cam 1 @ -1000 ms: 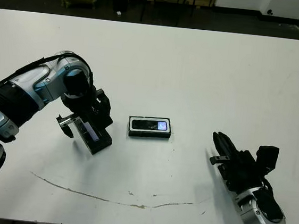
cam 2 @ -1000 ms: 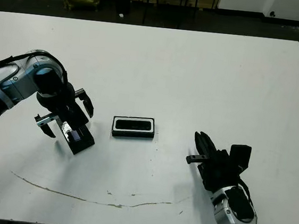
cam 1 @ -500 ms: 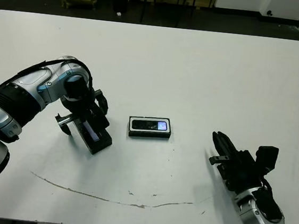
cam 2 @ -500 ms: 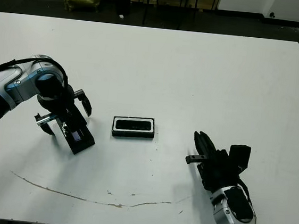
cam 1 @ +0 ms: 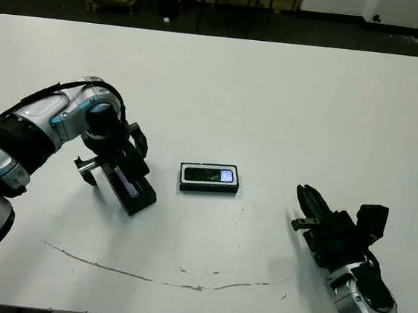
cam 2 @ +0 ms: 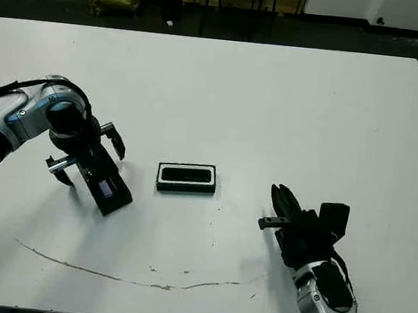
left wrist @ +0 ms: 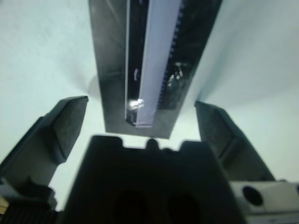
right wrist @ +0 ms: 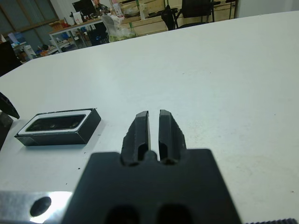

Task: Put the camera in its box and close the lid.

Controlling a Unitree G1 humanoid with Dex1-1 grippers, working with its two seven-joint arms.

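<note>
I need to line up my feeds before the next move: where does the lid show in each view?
Left eye: lid between the left gripper's fingers, left of centre.
Right eye: lid likewise, far left.
Left wrist: lid fills the upper middle.
Right wrist: not identifiable.
Shared landmark: the box, right of the lid.

left gripper (cam 1: 110,170) low over the table, fingers spread wide, right gripper (cam 1: 310,209) fingers pressed together

Your left gripper (cam 1: 111,163) has slid toward the table's left edge, back along the lid (cam 1: 129,185), fingers still spread either side of it. The lid's far end now shows less covered. Lid itself has barely shifted on the table (cam 1: 274,103).
</note>
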